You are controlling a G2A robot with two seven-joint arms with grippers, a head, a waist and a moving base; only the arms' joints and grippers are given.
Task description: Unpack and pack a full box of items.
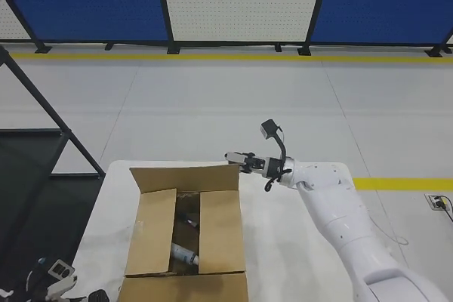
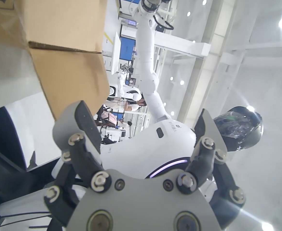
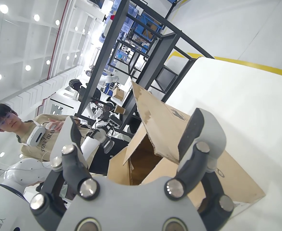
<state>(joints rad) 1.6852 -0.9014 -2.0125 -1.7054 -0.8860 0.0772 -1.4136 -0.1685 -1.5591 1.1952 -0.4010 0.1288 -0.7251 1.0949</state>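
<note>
Table [image 1: 287,226]: lies below and ahead of the right jaws. Bears the box and so keeps the work within reach of both arms.

Box [image 1: 155,226]: stands on the table with flaps open, presumably to leave the opening free for lifting contents out. Sits just ahead of the right jaws and near one finger of the left pair.

Far flap [image 1: 185,177]: rises upright, torn edge directly ahead of the gap between the right jaws in the right wrist view. Touches neither pad, as far as can be judged.

Right gripper [image 1: 238,158]: sits at the far corner of the box. Jaws spread wide, gripping nothing. Likely posed to take or press back the far flap.

Left gripper [image 2: 143,111]: sits low beside the box wall, angled upward. Jaws wide apart and empty. Probably on standby, clear of the opening.

Pale bottle-like item [image 1: 183,255]: lies on its side deep in the box, well apart from both jaw pairs. Not yet unpacked. Other contents too dark to identify.
</note>
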